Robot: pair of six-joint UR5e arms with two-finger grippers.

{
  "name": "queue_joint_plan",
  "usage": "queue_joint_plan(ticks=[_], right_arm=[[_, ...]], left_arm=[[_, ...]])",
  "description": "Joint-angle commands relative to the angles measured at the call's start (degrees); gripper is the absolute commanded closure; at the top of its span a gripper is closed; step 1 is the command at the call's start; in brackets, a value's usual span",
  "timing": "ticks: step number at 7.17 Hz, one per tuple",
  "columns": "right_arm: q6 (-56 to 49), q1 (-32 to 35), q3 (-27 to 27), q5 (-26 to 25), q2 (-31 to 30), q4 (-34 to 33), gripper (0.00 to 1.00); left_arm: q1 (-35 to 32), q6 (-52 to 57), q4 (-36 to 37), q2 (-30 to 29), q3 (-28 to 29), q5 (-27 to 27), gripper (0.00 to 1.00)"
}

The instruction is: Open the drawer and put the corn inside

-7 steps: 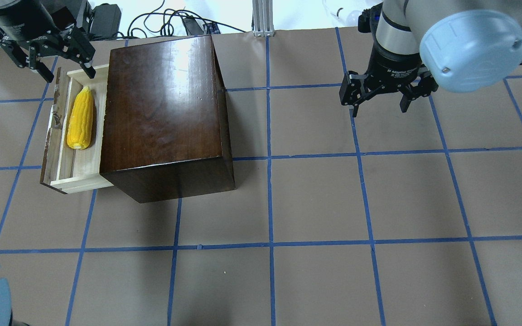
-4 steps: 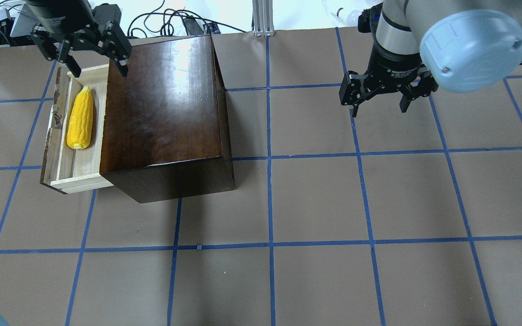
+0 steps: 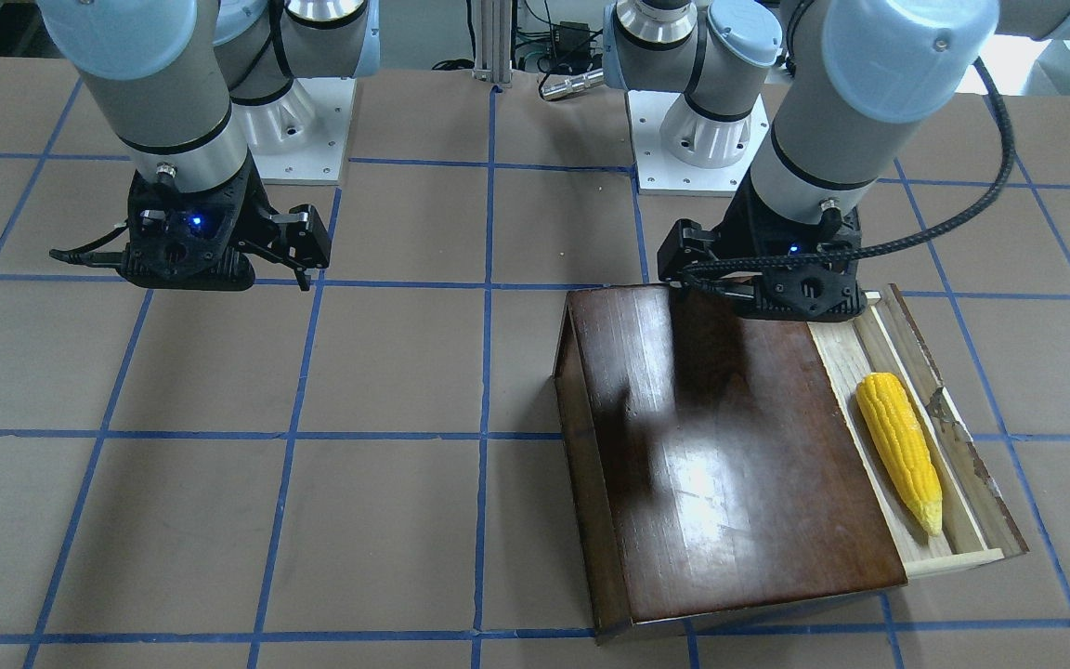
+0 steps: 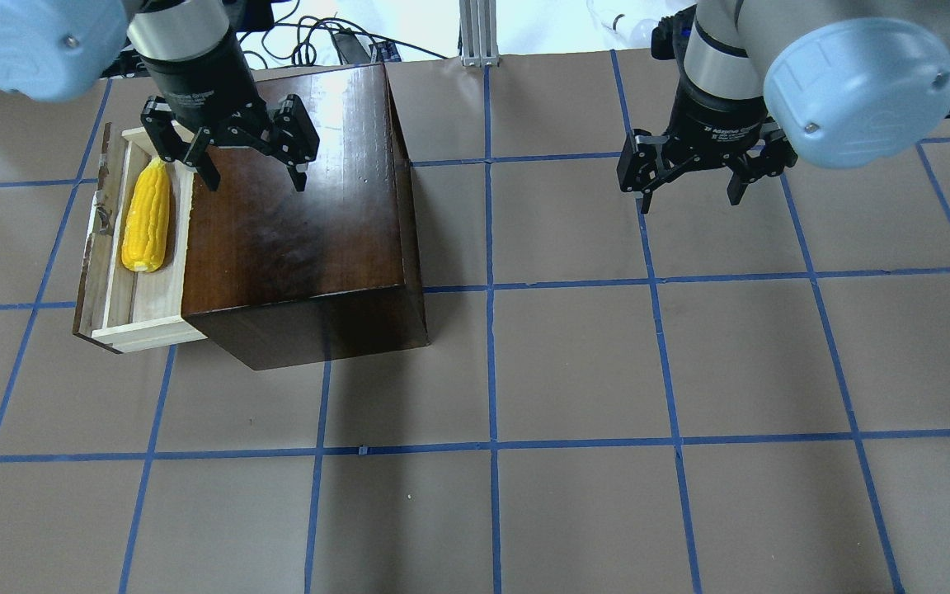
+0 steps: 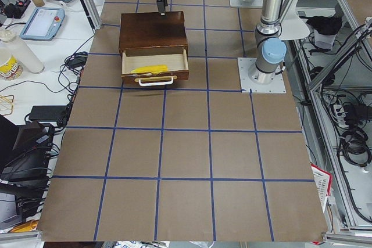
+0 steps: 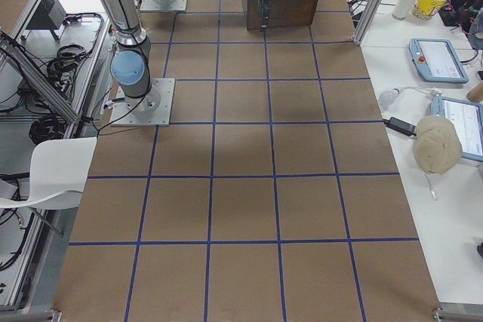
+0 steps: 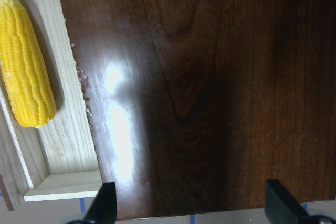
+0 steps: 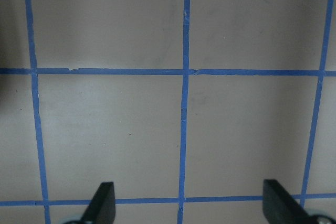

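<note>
The drawer (image 4: pixel 153 301) stands pulled out of the left side of the dark-brown box (image 4: pixel 302 231). The yellow corn (image 4: pixel 148 219) lies inside the drawer along its length; it also shows in the front view (image 3: pixel 899 449) and the left wrist view (image 7: pixel 25 72). My left gripper (image 4: pixel 256 177) is open and empty above the far part of the box top (image 7: pixel 210 77), just right of the drawer. My right gripper (image 4: pixel 689 198) is open and empty above the bare table, far to the right; its wrist view (image 8: pixel 189 208) shows only paper and tape lines.
The table is covered in brown paper with a blue tape grid (image 4: pixel 491 285). An aluminium post (image 4: pixel 479 33) and cables stand at the far edge. The two arm bases (image 3: pixel 298 121) (image 3: pixel 702 139) sit at the robot's side of the table.
My left gripper has moved right and nearer, from beyond the drawer's far end to above the box top. The corn, drawer and right arm have not moved.
</note>
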Motion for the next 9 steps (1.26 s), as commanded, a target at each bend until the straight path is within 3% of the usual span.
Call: queue_joint_plan(ticks=[1,9], right_arm=[[0.0,0.0,0.0,-0.09,0.0,0.01,0.0],[0.0,0.0,0.0,-0.18,-0.09,0.01,0.0]], left_arm=[[-0.2,0.73,4.64,3.53,-5.73,-0.12,0.0],[2.97,2.41,4.37,6.98,-9.35,-0.38,0.0]])
